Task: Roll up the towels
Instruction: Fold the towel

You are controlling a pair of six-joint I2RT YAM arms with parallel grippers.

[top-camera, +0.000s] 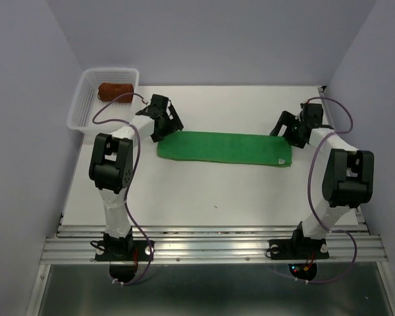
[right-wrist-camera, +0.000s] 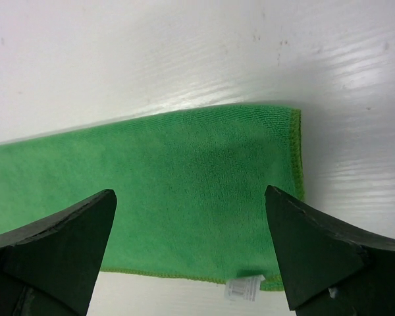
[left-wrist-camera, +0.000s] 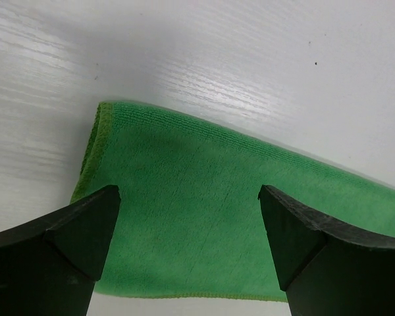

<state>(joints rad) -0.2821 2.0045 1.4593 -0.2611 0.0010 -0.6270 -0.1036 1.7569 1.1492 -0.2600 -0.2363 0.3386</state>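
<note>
A bright green towel [top-camera: 225, 148] lies flat on the white table as a long folded strip. My left gripper [top-camera: 166, 125] hovers open at its left end, the cloth [left-wrist-camera: 191, 210] filling the gap between the wide-spread jaws. My right gripper [top-camera: 284, 131] hovers open at the right end, above the towel [right-wrist-camera: 191, 191] and its small white label [right-wrist-camera: 245, 288]. Neither gripper holds anything. A rust-brown towel [top-camera: 115, 91], rolled into a cylinder, lies in the white mesh basket [top-camera: 81, 109] at the back left.
The white basket stands at the table's back left corner, just behind the left arm's elbow [top-camera: 112, 161]. Lavender walls close in the left, back and right sides. A metal rail [top-camera: 210, 245] runs along the near edge by the arm bases.
</note>
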